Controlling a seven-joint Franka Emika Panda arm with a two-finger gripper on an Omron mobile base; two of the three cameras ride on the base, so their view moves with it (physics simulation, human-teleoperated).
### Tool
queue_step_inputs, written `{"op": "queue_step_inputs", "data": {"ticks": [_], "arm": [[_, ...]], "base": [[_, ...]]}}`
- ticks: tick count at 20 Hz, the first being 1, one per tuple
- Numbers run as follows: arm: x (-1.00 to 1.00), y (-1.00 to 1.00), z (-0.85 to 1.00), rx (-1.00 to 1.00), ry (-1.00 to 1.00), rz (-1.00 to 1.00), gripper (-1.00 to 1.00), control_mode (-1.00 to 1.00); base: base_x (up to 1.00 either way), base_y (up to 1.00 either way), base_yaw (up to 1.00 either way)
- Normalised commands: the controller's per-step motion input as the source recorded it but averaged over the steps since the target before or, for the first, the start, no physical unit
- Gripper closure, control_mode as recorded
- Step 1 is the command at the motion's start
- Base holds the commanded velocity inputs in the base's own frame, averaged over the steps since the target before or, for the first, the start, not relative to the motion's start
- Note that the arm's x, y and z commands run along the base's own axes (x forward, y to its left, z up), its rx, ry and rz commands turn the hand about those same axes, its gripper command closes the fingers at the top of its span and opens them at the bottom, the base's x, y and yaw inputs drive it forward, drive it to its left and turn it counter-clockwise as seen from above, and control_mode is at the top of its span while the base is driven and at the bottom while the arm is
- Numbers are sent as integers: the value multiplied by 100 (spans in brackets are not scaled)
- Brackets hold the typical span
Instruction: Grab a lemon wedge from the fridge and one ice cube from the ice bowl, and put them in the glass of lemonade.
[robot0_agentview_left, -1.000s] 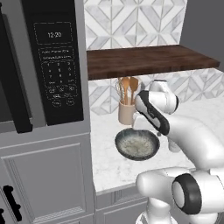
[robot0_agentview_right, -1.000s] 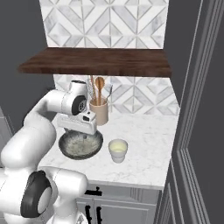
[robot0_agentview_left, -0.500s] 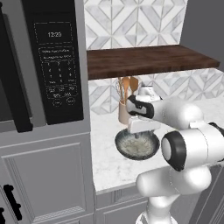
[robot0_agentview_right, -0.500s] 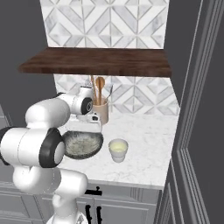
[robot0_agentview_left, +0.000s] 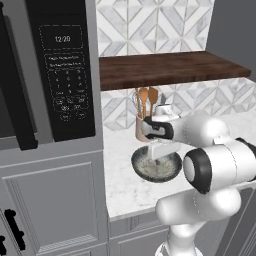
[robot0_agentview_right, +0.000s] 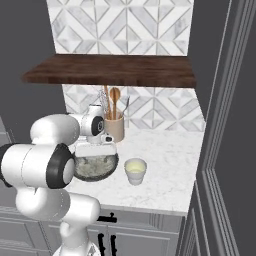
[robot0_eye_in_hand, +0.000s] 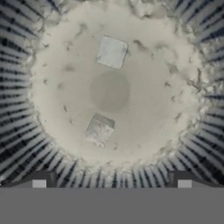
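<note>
Hovering the gripper (robot0_eye_in_hand: 111, 183) over the ice bowl (robot0_agentview_left: 141, 170), jaws spread wide and holding nothing; both finger tips (robot0_eye_in_hand: 39, 181) are showing low in the hand view with the bowl's pale speckled floor between and beyond them. The bowl is sitting on the counter (robot0_agentview_right: 170, 165) toward its left end, just in front of the beige spoon holder (robot0_agentview_right: 114, 127) at the back wall. The glass of lemonade (robot0_agentview_right: 135, 171) is standing just beside the bowl on its right, nearer the counter's front edge.

I am judging this as the ice-cube step: the hand is looking straight down into the bowl. Two cubes are lying apart on the floor of it, the nearer ice cube (robot0_eye_in_hand: 100, 128) just off centre, the farther ice cube (robot0_eye_in_hand: 111, 52) toward the opposite rim.

Next move, as I read it: centring over the nearer cube, descending until the tips are straddling it, then closing. The cube is small and likely slippery, so alignment matters. No lemon wedge is showing in the glass, so I cannot tell whether that part is done.
</note>
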Motion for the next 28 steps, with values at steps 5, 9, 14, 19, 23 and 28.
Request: {"op": "queue_step_inputs", "data": {"ticks": [5,9,14,19,23,28], "arm": [[-2,19,0,0,0,2,-100,-100],[0,19,0,0,0,0,-100,-100],[0,11,0,0,0,0,-100,-100],[4,-12,0,1,0,-2,-100,-100],[7,-13,-6,3,-2,0,-100,-100],[17,6,-5,2,-2,0,-100,-100]], "base": [[0,0,0],[0,0,0],[0,0,0],[0,0,0],[0,0,0],[0,0,0]]}}
